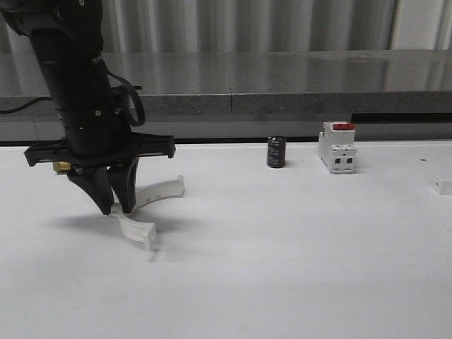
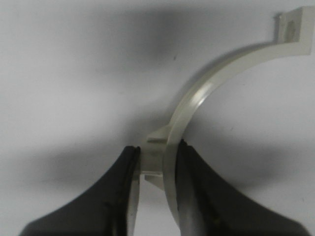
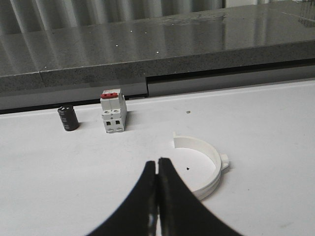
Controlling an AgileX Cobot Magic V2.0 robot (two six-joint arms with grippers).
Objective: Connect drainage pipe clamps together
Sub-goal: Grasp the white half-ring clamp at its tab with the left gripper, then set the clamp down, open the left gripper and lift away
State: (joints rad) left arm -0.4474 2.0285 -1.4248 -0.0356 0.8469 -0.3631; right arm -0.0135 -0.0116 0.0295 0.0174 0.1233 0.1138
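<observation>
Left claw (image 1: 117, 209): on the left of the worktop (image 1: 282, 247), clamped on one half-ring (image 1: 145, 212) near its middle, fingers (image 2: 118, 196) pinching the band and a small rib. The ring arcs from the claw toward a far tab and a near tab; whether it rests on the worktop or is just lifted is unclear.

Right claw (image 3: 157, 196): fingers pressed together, holding nothing.

Second half-ring (image 3: 206, 164): lies flat just beyond the right claw, slightly right, open side facing left; its near end is cut off by the fingers.

Judgement: the right arm is nearer the second ring; mating requires open sides facing, tabs aligned.

Breaker (image 1: 336, 147) and capacitor (image 1: 276, 152): far side, close together.
</observation>
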